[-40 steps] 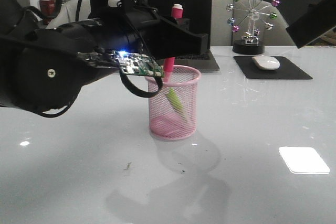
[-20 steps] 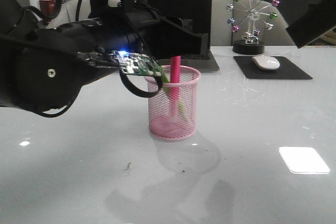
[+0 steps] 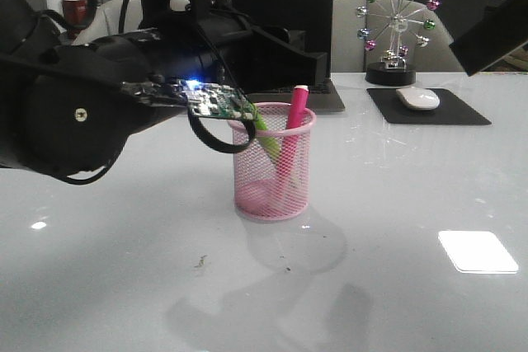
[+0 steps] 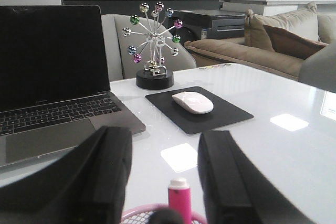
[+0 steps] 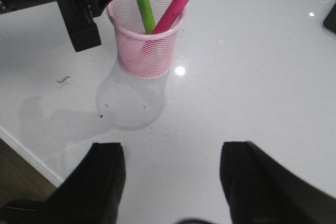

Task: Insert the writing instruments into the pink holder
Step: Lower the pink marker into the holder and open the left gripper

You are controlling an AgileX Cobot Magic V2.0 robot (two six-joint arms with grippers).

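The pink holder [image 3: 272, 172] stands upright on the white table. Both markers are inside it. The lime green marker [image 3: 266, 133] leans toward the left rim. The magenta marker [image 3: 294, 114] leans right against the rim, white end up. My left gripper [image 3: 309, 68] hangs open just above the holder, with nothing between its fingers. From the left wrist, the magenta marker [image 4: 178, 202] and the holder's rim [image 4: 137, 213] show below the open left gripper [image 4: 167, 132]. My right gripper [image 5: 172, 150] is open and empty, well back from the holder [image 5: 144, 51], green marker [image 5: 143, 2] and magenta marker [image 5: 170, 14].
A dark laptop [image 3: 309, 92] stands behind the holder. A white mouse [image 3: 418, 98] lies on a black pad [image 3: 462, 113] at the back right, next to a beaded wheel ornament [image 3: 396, 30]. The table's near edge [image 5: 26, 153] shows in the right wrist view.
The magenta marker, held upright with its lower end in the holder a second ago, has dropped further into it and tipped over to lean right. The left arm has stayed in place.
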